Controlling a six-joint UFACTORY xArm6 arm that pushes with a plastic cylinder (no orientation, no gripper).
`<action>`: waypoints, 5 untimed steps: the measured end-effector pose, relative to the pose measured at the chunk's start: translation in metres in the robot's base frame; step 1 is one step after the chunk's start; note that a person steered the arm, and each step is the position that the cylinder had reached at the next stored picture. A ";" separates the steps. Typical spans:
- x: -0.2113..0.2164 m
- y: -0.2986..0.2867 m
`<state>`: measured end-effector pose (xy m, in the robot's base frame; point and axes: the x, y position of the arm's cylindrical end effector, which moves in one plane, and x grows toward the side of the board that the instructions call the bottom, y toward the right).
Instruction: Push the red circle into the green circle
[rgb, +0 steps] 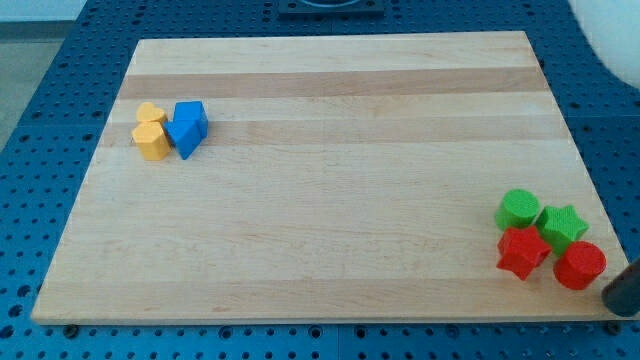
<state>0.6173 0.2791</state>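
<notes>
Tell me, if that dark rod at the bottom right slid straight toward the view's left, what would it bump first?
Probably the red circle: my tip sits just right of and slightly below it. The red star lies beyond. The tip is half cut off, so alignment is uncertain.

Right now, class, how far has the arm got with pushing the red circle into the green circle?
Not done: the red circle sits apart from the green circle, with the green star and red star between. In hand: my tip sits at its lower right. Left: the whole push up-left.

On the wooden board, two yellow blocks touch two blue blocks at ten o'clock; a green star and red star sit at four o'clock.
</notes>
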 end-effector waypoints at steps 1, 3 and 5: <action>0.000 0.008; -0.008 -0.028; -0.035 -0.035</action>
<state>0.5826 0.2437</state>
